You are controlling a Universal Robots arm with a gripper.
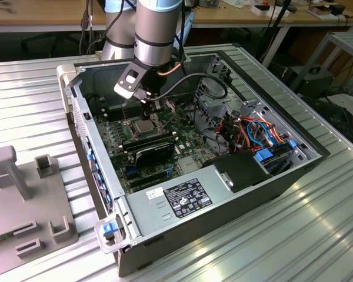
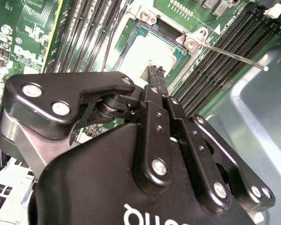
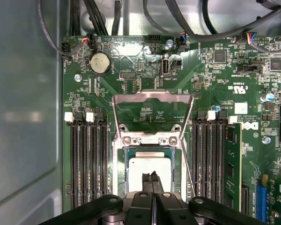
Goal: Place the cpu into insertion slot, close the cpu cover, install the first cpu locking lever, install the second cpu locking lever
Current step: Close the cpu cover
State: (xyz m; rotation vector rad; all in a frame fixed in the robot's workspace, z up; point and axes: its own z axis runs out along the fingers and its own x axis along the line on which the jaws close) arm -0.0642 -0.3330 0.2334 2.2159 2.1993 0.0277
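First wrist view, lower centre: my claw, pressed together, hovers over the seated silvery-grey square cpu. The silvery frame cpu cover stands open; I judge closing it needs a downward tip.

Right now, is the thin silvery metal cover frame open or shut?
Open: the silvery cover frame is hinged back, grey square chip uncovered.

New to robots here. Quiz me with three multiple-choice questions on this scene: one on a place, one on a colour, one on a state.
1. Where is the cpu? A) in the insertion slot B) on the table C) on the black card
2. The circuit board is: A) blue B) green C) red
3. The cpu cover is: A) shut B) swung open C) missing
Answers: A, it lies flat in the socket below the gripper; B, green shows all round; B, its frame is folded back off the chip.
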